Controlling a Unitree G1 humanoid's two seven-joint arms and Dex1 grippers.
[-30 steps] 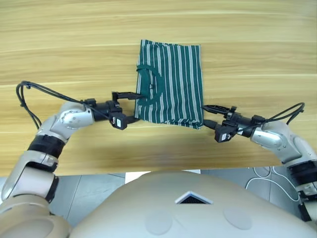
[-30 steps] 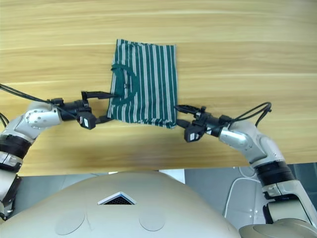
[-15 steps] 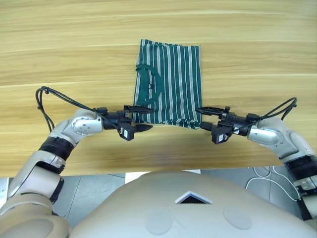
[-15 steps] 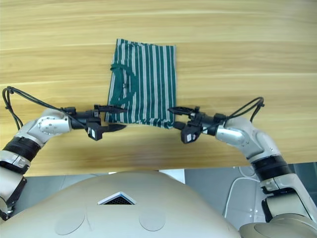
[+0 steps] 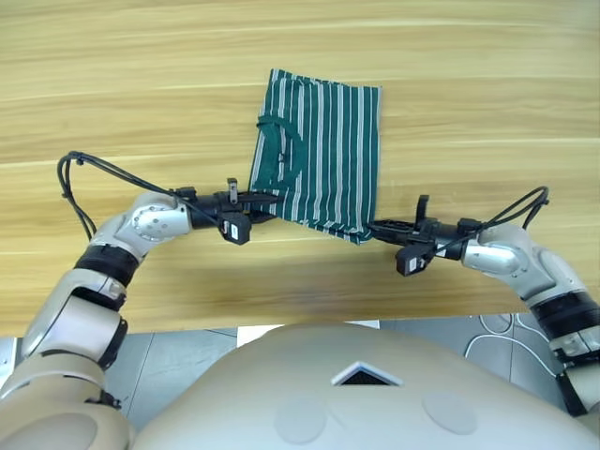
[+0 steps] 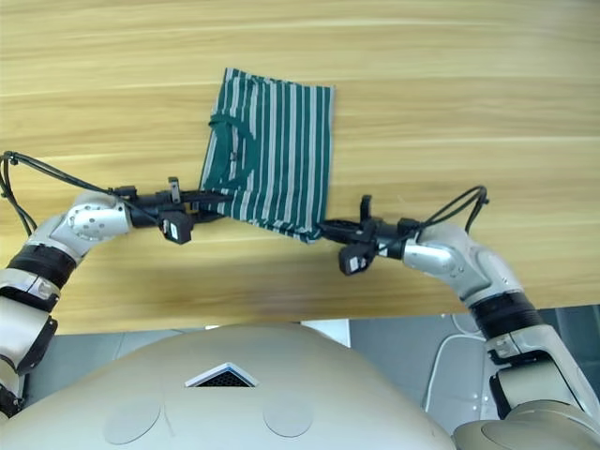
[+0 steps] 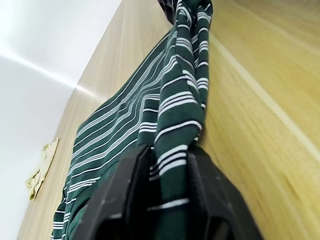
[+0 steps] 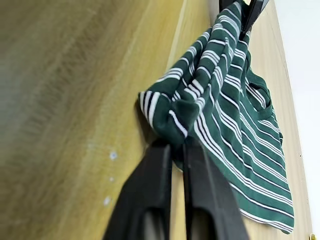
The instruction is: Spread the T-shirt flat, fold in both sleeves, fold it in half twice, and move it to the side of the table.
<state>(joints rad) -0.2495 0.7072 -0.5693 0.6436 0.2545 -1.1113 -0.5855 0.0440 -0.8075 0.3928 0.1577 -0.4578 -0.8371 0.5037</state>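
Note:
The green, white-striped T-shirt (image 5: 323, 150) lies folded into a narrow rectangle in the middle of the wooden table (image 5: 112, 103). My left gripper (image 5: 262, 199) is shut on its near left corner, and the striped cloth (image 7: 150, 105) bunches between the black fingers (image 7: 130, 175). On the other side my right gripper (image 5: 371, 227) is shut on the near right corner, with a wad of fabric (image 8: 180, 107) pinched above the fingers (image 8: 157, 165). The near edge is raised a little off the table, while the far edge rests flat.
The table's front edge (image 5: 281, 319) runs just behind both forearms. Bare wood spreads wide to the left, right and far side of the shirt. A small pale crumpled thing (image 7: 40, 165) lies far off on the table. Cables (image 5: 80, 183) loop from both wrists.
Both grippers moved in from beside the shirt's near corners and shut on them. The near edge has drawn in slightly; the far edge has stayed put.

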